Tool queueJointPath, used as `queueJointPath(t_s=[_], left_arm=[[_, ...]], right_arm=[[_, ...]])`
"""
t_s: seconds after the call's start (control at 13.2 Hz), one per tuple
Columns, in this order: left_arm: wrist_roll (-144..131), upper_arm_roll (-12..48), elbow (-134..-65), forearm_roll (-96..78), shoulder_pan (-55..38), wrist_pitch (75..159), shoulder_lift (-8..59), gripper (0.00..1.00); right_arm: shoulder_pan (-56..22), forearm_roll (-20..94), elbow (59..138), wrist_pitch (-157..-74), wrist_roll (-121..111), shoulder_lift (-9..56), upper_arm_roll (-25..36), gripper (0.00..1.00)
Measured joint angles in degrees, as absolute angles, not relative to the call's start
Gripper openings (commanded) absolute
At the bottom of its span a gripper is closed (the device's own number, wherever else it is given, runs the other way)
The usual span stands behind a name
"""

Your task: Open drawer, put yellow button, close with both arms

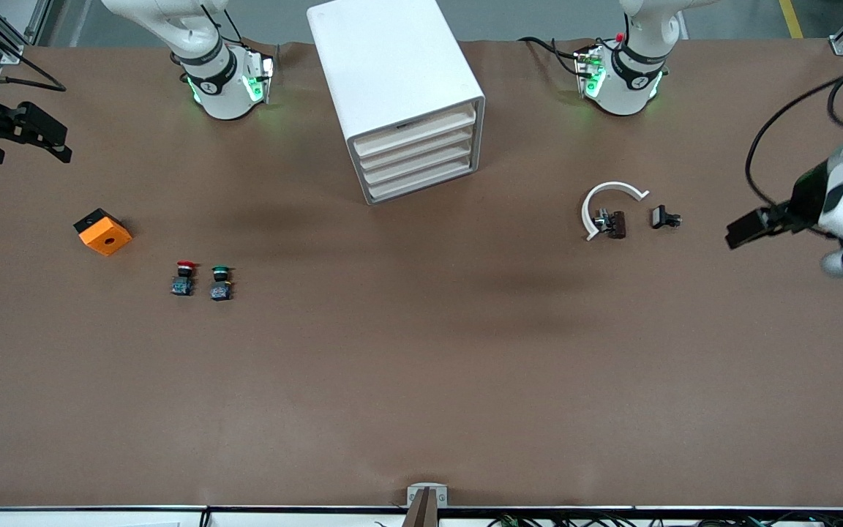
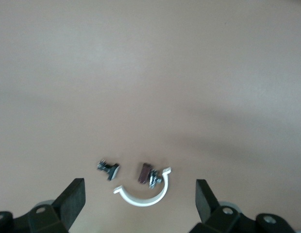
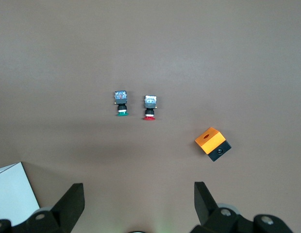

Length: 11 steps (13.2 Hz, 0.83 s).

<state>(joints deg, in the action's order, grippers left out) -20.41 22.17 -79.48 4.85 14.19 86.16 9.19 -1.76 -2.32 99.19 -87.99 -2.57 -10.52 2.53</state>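
Drawer (image 1: 414, 126) shut, topmost in cabinet (image 1: 385, 66), front angled toward left arm's end. Left gripper (image 1: 740, 233) and right gripper (image 1: 32, 146) gape wide, empty, both well apart from cabinet. Yellow button visible.

The white cabinet (image 1: 398, 95) stands between the two arm bases, its top drawer (image 1: 416, 126) shut. Toward the right arm's end from the cabinet lie a yellow button (image 1: 103, 232), a red-capped button (image 1: 184, 279) and a green-capped button (image 1: 221, 283). Toward the left arm's end lie a white curved clip (image 1: 604, 203) and a small black part (image 1: 664, 217). The right gripper (image 1: 23, 135) waits and the left gripper (image 1: 754, 225) moves, both open, at the table's ends
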Motion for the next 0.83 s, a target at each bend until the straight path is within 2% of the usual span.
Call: queueJointPath(t_s=[0.3, 0.61, 0.83], left_arm=[[-15.7, 20.9, -80.6, 3.8, 15.1, 82.8, 4.5, 1.0], [-10.3, 5.1, -88.9, 0.0, 3.5, 83.2, -2.7, 1.0], [-8.4, 1.9, -95.0, -0.2, 0.6, 84.5, -7.4, 1.0]], right_arm=[[-1.8, -2.3, 99.2, -88.0, -2.6, -10.5, 2.5, 1.0], [-1.8, -2.3, 99.1, -88.0, -2.6, -10.4, 2.5, 1.0], [-1.8, -2.3, 99.1, -88.0, -2.6, -10.4, 2.5, 1.0]])
